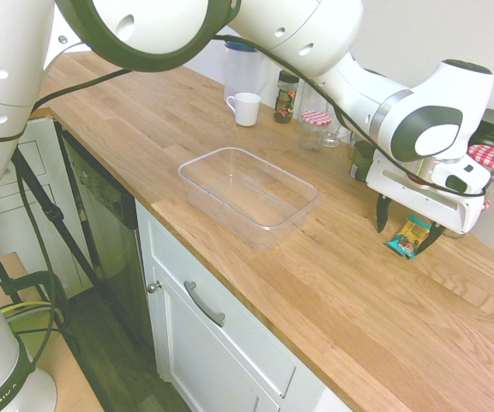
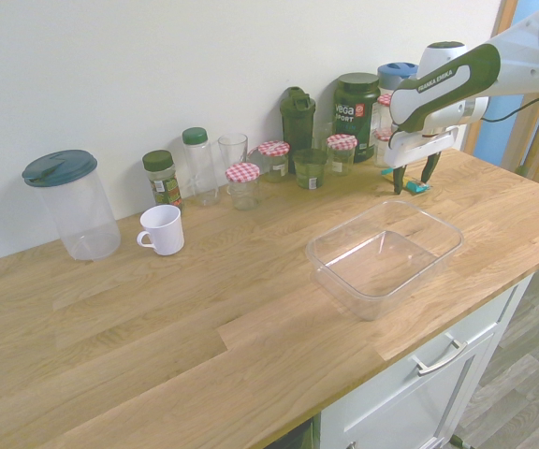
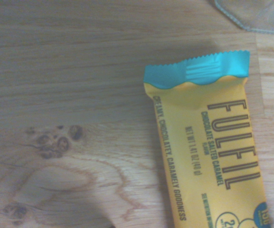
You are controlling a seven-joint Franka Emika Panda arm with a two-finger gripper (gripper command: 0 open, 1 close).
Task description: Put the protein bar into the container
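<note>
Closest to the lens lay the teal-and-yellow foil-wrapped protein bar (image 3: 208, 142), flat on the wooden bench (image 1: 256, 283) beneath the released, down-pointing tool (image 1: 406, 228) (nothing gripped), so the pick was in hand, calling for closing before reaching the clear rectangular plastic container (image 1: 249, 187).

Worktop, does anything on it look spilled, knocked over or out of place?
Nothing is spilled or tipped. Only the protein bar stands out: it lies flat on the wooden worktop near the jars, outside the empty container, with the open gripper above it.
</note>
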